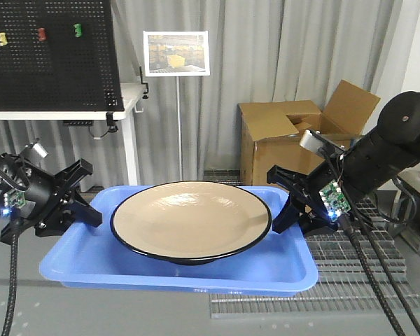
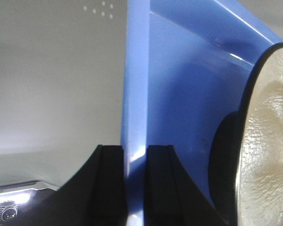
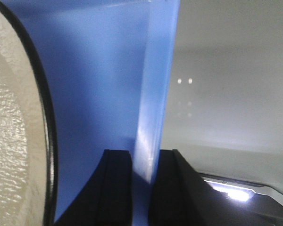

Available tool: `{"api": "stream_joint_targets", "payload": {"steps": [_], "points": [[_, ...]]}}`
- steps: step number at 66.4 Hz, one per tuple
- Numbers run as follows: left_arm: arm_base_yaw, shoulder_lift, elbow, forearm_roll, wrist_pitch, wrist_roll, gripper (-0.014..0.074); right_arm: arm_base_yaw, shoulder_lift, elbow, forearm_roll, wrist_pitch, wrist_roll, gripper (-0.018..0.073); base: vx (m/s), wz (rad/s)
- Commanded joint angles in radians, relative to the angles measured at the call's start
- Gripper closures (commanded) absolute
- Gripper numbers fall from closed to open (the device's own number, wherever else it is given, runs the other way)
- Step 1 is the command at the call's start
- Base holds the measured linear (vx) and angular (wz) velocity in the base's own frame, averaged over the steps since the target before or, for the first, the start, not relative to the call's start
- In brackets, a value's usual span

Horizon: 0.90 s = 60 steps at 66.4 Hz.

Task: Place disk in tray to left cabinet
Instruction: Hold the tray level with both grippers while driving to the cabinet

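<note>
Nearest in the front view, saw a flat grey surface well below the near wall of the tray; the two did not touch. Found the tray bright blue, level and lying crosswise, with the disk sitting inside it near the middle, tan face up, thin black rim all round, nearly as wide as the tray. At the tray's left end, found the left gripper clamped on the raised rim. Confirmed it from the left wrist, where the left gripper had one black finger on either side of the blue tray edge and the disk lay close to the right. At the right end, found the right gripper pinched onto the rim likewise. From the right wrist, saw the right gripper straddling the tray wall, with the disk on the left. Farther back on the right, noted a metal floor grating and an open cardboard box. Farther back on the left, noted a white table carrying a black pegboard. Between them, noted a sign on a stand, and farthest of all a grey curtain.
</note>
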<state>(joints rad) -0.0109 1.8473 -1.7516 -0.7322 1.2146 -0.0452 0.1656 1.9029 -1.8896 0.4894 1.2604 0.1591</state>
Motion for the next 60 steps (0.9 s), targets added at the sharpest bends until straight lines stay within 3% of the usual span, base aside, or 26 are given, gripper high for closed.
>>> {"api": "stream_joint_targets", "payload": {"steps": [1, 60], "points": [[-0.027, -0.062, -0.039, -0.195, 0.038, -0.019, 0.0596, 0.023, -0.06, -0.037, 0.173, -0.039, -0.007, 0.0565, 0.55, -0.08], [-0.027, -0.062, -0.039, -0.194, 0.037, -0.019, 0.0596, 0.023, -0.06, -0.037, 0.174, -0.041, -0.007, 0.0565, 0.47, -0.14]]}}
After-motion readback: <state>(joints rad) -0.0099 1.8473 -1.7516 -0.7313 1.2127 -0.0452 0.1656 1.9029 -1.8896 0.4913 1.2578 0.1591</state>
